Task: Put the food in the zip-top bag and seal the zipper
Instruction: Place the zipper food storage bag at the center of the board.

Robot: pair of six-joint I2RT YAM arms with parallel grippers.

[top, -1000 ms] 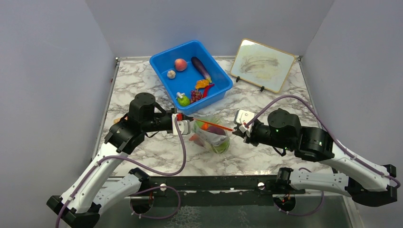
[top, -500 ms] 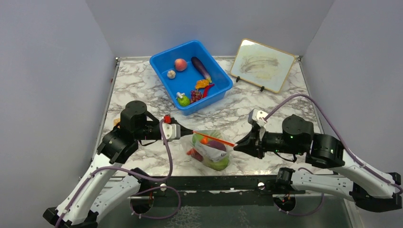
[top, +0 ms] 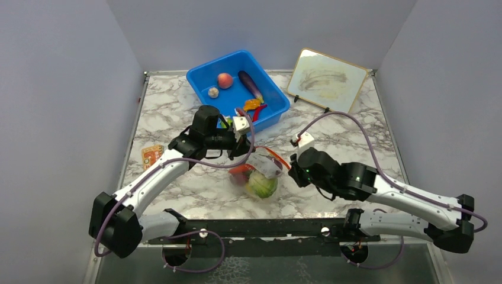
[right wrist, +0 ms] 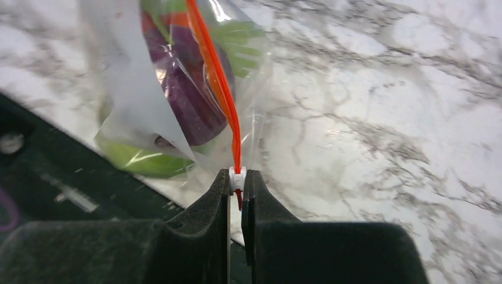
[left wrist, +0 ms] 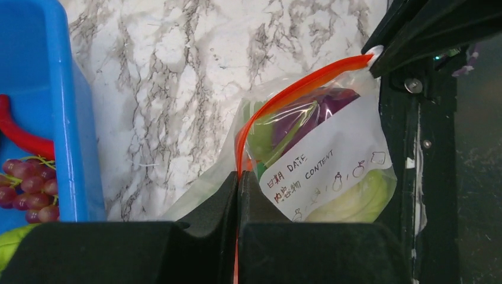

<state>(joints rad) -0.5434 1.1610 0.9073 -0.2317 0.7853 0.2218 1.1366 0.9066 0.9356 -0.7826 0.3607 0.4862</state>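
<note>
— Pale, matte walls box in a white bench (top: 177, 112) veined with grey like marble. Where is the zip-top bag (top: 260, 174)?

— On the bench between the two arms, just on the near side of the glossy blue bin (top: 234, 97). It is clear, crinkly film, bulging over a round green cabbage (top: 261, 184) and a smooth purple piece (left wrist: 331, 100). A white paper label (left wrist: 325, 171) with printed writing lies flat on its side.

— And the zipper (left wrist: 284, 94)?

— A thin red-orange strip, bowed into an arch along the mouth. I cannot tell whether it is pressed together along its length.

— How do the left jaws stand?

— Closed tight, black pads meeting with one end of the zipper pinched between them.

— The right jaws?

— Closed too, clamped on the other end of the zipper, right at a small white tab (right wrist: 237, 177).

— What is in the bin?

— A round peach (top: 224, 80), a long, dark eggplant (top: 250, 84), a knobbly bunch of grapes (left wrist: 23, 186) and a few more pieces.

— Anything behind?

— A wood-framed board (top: 327, 80), propped at a tilt near the back wall.
</note>
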